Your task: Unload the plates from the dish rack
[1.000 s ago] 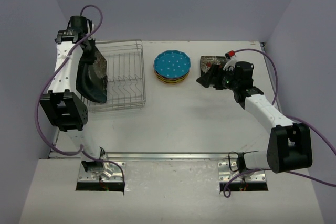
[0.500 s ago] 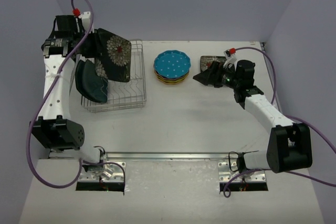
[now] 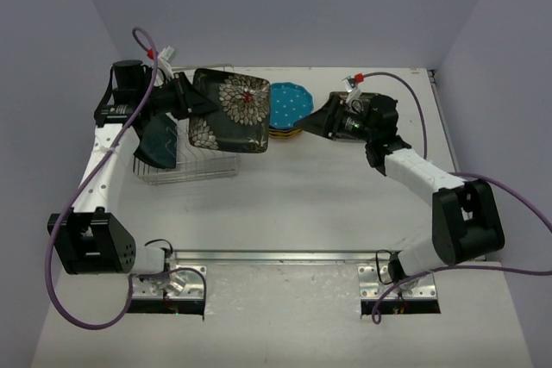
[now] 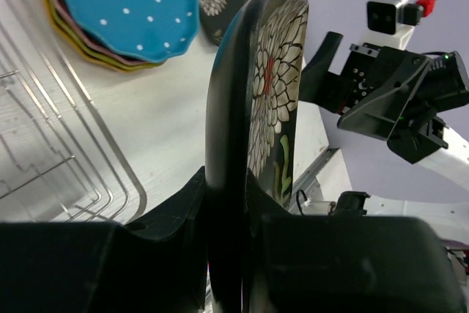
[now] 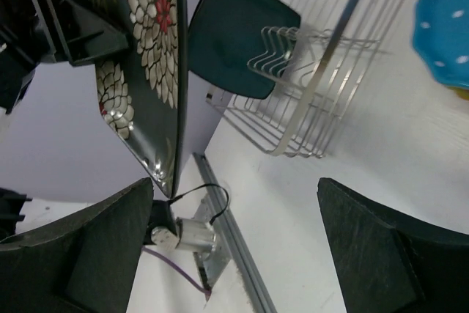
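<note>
My left gripper (image 3: 185,101) is clamped on the left edge of the black flowered plate (image 3: 231,111), holding it tilted, face up, in the air, upper centre of the top view, over the right side of the dish rack (image 3: 194,170). My right gripper (image 3: 317,121) faces it with jaws apart and empty, beside the stack topped by the blue dotted plate (image 3: 289,102). I judge this is a hand-over between arms. Next, the right fingers must close on the free rim before the left lets go. The dark teal plate (image 3: 160,142) stands in the rack, not yet unloaded.
</note>
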### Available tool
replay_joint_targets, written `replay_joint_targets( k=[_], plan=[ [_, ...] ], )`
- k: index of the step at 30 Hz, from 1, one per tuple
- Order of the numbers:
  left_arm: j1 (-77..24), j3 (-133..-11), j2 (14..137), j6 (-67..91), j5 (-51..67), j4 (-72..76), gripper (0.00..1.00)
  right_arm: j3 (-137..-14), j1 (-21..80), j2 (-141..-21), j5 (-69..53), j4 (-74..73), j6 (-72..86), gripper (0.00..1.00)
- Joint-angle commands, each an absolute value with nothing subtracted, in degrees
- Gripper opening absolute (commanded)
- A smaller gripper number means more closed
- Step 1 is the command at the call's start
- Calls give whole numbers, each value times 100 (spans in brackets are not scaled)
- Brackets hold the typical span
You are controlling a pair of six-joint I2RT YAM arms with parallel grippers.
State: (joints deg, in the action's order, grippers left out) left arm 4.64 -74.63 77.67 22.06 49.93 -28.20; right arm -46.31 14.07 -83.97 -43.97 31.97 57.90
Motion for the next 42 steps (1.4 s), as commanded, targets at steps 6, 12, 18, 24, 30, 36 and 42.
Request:
replay_joint_targets(
  k=[6,12,18,24,30,36,42],
  plan=[
    [-176,-7418,7515,2733,5643,-1573,0,-5580,2311,-8941,-4509,3184,5406,88],
    [-309,-7317,7559,2693,5643,-1582,0,-5909,2426,-9142,-4500,3052,5219,67],
    [-461,-7364,7714,2526,5766,-1741,0,-6057,2479,-9242,-4660,2949,5072,10],
    [-461,-7527,7832,2234,5357,-2146,57,-5684,2368,-8971,-4525,2984,5254,0],
    [-283,-7888,7903,2060,4630,-2556,100,-5087,1288,-8844,-4306,3638,6608,0],
    [-1,-8005,7954,2083,4563,-2619,100,-4448,245,-8790,-4034,4352,7788,0],
    [293,-8150,7963,2115,4439,-2689,100,-3783,-416,-8578,-2441,4409,8165,0]
  ],
)
